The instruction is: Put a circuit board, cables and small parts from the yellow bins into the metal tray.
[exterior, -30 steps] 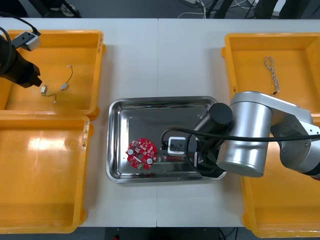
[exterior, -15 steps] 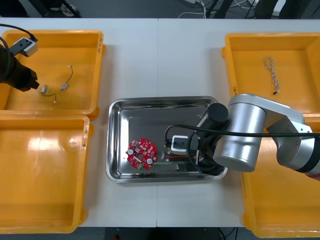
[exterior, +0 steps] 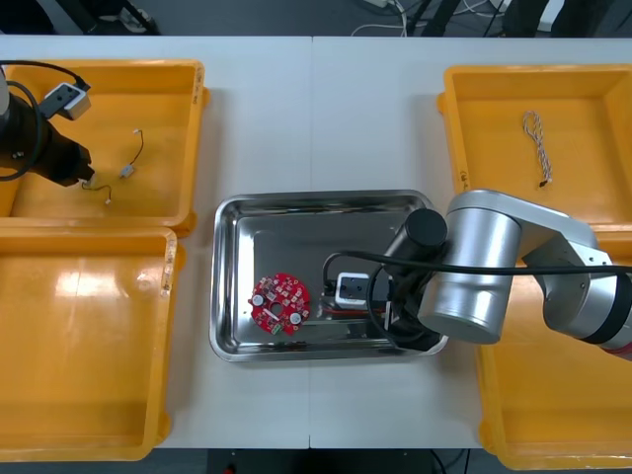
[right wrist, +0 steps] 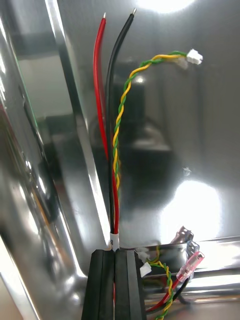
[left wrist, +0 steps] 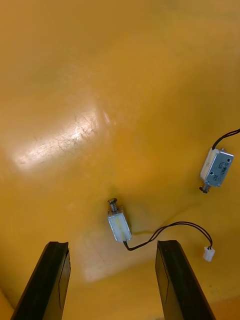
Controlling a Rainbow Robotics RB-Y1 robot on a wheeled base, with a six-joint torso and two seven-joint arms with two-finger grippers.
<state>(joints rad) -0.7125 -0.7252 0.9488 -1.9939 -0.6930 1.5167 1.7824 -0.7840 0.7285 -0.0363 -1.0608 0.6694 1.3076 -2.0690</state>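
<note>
Holding cable, circuit board (exterior: pixel 279 303) in shiny metal tray (exterior: pixel 296 212)

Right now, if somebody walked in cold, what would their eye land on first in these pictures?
The bulky silver right arm over the metal tray draws the eye first, the right tool shut on a red and black cable on its shiny floor. Next comes the round red circuit board in the tray's near left part. In the far left yellow bin, the left tool stands open over a small metal part.
</note>
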